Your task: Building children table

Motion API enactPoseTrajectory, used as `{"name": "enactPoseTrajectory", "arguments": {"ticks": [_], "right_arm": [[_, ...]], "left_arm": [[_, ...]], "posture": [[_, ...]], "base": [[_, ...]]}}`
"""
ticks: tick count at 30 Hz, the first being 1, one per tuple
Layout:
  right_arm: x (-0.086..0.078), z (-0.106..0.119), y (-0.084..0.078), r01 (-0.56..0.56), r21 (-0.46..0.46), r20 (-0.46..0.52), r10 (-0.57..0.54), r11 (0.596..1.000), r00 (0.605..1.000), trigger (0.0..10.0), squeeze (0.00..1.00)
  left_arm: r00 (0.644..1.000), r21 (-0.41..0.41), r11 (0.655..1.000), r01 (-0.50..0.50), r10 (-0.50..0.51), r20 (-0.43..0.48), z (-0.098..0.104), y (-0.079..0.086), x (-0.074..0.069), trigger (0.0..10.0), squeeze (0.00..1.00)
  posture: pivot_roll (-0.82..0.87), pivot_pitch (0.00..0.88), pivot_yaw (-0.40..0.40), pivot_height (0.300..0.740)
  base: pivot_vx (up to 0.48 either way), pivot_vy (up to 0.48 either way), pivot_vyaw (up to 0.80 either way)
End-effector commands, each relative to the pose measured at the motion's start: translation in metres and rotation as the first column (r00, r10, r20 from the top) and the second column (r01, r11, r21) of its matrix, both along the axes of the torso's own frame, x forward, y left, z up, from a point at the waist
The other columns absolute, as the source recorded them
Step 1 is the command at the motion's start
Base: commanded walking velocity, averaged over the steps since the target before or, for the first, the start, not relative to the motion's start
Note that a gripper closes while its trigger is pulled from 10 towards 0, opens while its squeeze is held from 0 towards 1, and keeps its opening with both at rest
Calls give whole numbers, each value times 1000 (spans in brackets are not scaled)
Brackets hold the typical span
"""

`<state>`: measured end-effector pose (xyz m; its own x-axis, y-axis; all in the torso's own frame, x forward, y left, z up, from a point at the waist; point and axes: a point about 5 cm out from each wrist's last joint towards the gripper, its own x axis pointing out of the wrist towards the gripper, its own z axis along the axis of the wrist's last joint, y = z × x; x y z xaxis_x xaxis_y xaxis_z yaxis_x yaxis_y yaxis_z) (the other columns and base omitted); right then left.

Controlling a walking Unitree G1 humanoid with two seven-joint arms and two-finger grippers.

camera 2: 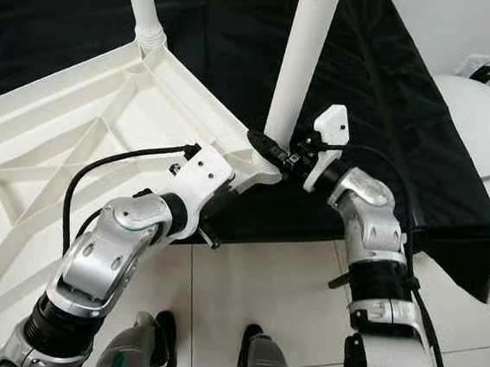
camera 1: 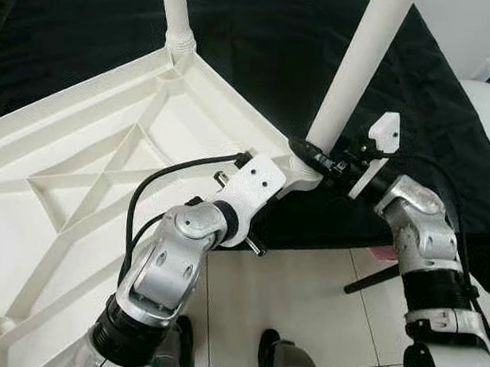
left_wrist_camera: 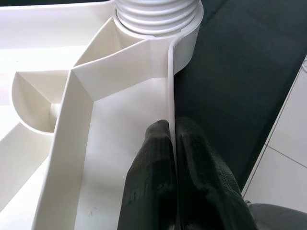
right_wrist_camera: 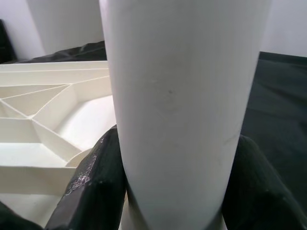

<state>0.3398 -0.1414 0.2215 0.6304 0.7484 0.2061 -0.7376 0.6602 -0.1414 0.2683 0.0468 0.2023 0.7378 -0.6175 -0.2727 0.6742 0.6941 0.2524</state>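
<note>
The white children's table top (camera 1: 81, 168) lies upside down on a black-covered surface, ribs facing up. One white leg (camera 1: 176, 12) stands in the far corner socket. A second white leg (camera 1: 358, 69) stands upright at the near right corner. My right gripper (camera 1: 313, 158) is shut around this leg just above its base; in the right wrist view the leg (right_wrist_camera: 182, 96) sits between the black fingers (right_wrist_camera: 93, 184). My left gripper (left_wrist_camera: 171, 141) is shut on the table's thin rim (left_wrist_camera: 170, 86), one finger on each side, close to the ridged corner socket (left_wrist_camera: 156, 14).
The black cloth (camera 1: 268, 38) covers the surface under and behind the table top and ends at a front edge by my arms. White tiled floor (camera 1: 303, 302) lies below. A white rounded object (camera 2: 486, 111) stands at the right, and a black stand foot (camera 1: 373, 282) rests on the floor.
</note>
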Motion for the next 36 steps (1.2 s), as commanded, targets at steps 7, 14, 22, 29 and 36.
{"name": "enactPoseTrajectory", "arguments": {"ticks": [7, 14, 22, 29, 36], "right_arm": [[-19, 8, 34, -9, 94, -3, 10, 996, 1000, 10000, 0], [-26, 5, 46, 104, 105, -39, -101, 989, 994, 10000, 0], [-35, 5, 61, 282, 141, -95, -271, 949, 958, 10000, 0], [-39, -2, 71, 459, 140, -188, -431, 878, 882, 10000, 0], [-40, -5, 73, 581, 125, -204, -553, 804, 808, 10000, 0]], "left_arm": [[993, -8, 995, -96, 96, 62, 6, 4, 2, 10000, 0], [994, -8, 995, -98, 98, 57, 5, 5, 1, 10000, 0], [993, -4, 995, -102, 102, 55, 5, 5, 1, 10000, 0], [993, -5, 994, -108, 108, 54, 5, 6, 2, 10000, 0], [993, -3, 994, -109, 109, 53, 5, 7, 2, 10000, 0]], "posture": [[-114, 227, -17, 740], [-115, 238, -15, 740], [-114, 242, -14, 740], [-114, 246, -11, 740], [-113, 247, -8, 740]], "base": [[0, 0, 0], [0, 0, 0], [0, 0, 0], [0, 0, 0], [0, 0, 0]]}}
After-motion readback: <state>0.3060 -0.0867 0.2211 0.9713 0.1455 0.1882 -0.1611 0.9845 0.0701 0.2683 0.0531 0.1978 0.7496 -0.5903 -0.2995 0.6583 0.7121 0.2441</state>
